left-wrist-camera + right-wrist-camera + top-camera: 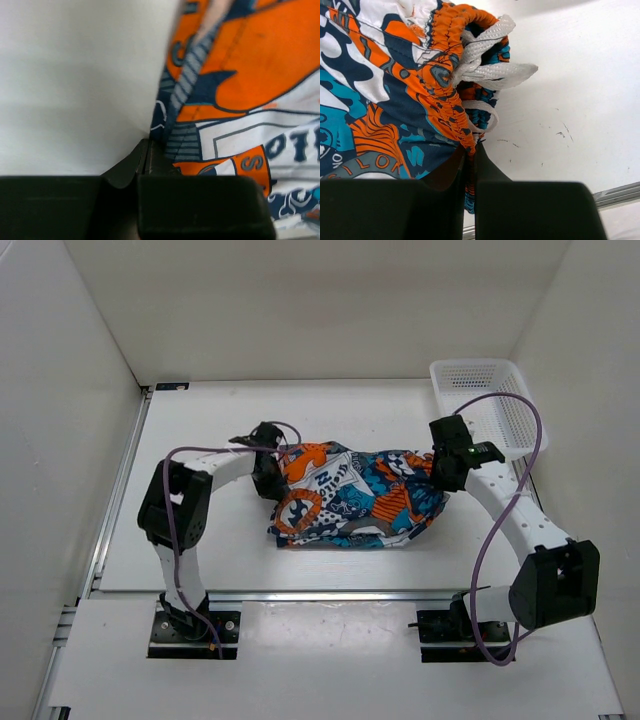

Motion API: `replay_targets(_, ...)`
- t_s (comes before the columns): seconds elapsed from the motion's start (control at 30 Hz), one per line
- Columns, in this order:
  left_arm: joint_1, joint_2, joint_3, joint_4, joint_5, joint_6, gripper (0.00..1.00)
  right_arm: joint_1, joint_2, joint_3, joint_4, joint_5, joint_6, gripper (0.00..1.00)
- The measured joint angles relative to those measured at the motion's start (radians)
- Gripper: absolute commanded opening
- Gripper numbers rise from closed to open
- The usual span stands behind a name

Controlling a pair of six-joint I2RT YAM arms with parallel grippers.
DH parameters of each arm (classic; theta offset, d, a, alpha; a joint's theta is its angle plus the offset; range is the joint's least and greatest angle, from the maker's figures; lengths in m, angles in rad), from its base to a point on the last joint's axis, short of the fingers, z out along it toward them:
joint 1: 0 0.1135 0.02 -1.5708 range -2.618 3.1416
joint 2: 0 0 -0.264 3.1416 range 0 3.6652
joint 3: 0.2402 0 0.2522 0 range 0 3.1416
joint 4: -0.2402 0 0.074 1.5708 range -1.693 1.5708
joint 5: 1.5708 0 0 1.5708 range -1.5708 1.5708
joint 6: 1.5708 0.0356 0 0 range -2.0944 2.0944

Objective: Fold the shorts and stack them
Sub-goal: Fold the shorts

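On the counter (200, 560), near its middle, the shorts (355, 498) lay bunched. My left fingers (125, 172) pinched their left hem, my right fingers (487, 172) the waistband by the white drawstring (490, 70); folds hid how much cloth each held.

Place: robot lab test cell.
Enclosure: plain white panels (60, 440) stand at the left, back and right of the table (200, 560), boxing it in.
Surface: flat white top, lightly scuffed in the right wrist view.
Frame: bare aluminium rail (112, 510) along the left edge, another along the front.
Machines: left arm (185, 510) and right arm (520, 520), white and black, each bolted to a black base plate (195, 630) at the near edge.
Wiring: purple cable (487, 540) looped in the open along each arm.
Props: white mesh basket (470, 364) at the far right corner; the shorts (350, 502) between the arms.
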Motion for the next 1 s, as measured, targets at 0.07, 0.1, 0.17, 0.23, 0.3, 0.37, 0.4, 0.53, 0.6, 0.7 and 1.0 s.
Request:
replay_targets(0.07,-0.046,-0.061,-0.084,0.035,0.003,-0.039,0.1,-0.002,0.002,0.0,-0.001,0.002,-0.003,0.0)
replay_targets(0.1,-0.074,-0.09,-0.122,0.037,0.005,-0.056,0.1,-0.003,0.002,0.0,-0.002,0.002,-0.005,0.0)
replay_targets(0.17,-0.144,-0.161,-0.212,0.048,0.008,-0.103,0.1,-0.005,0.004,0.0,-0.002,0.002,-0.007,0.0)
replay_targets(0.23,-0.21,-0.237,-0.301,0.041,0.021,-0.144,0.1,-0.005,0.004,0.0,-0.006,0.002,-0.01,0.0)
replay_targets(0.3,-0.23,-0.325,-0.372,0.017,0.023,-0.169,0.1,-0.005,0.006,0.001,-0.013,0.002,-0.013,0.0)
replay_targets(0.37,-0.199,-0.411,-0.408,-0.006,0.017,-0.178,0.1,-0.006,0.01,0.003,-0.021,0.002,-0.016,0.0)
replay_targets(0.4,-0.172,-0.447,-0.412,-0.013,0.011,-0.179,0.1,-0.006,0.011,0.006,-0.024,0.002,-0.017,0.0)
replay_targets(0.53,-0.083,-0.463,-0.377,-0.006,-0.031,-0.167,0.1,-0.006,0.017,0.031,-0.032,-0.006,-0.024,0.0)
replay_targets(0.6,-0.072,-0.41,-0.343,-0.005,-0.054,-0.158,0.1,-0.005,0.022,0.047,-0.031,-0.01,-0.029,0.0)
replay_targets(0.7,-0.063,-0.298,-0.297,-0.003,-0.079,-0.146,0.1,0.003,0.026,0.076,-0.034,-0.013,-0.036,0.0)
replay_targets(1.0,-0.041,-0.143,-0.174,-0.007,-0.084,-0.108,0.1,0.139,0.074,0.201,-0.072,-0.005,-0.048,0.0)
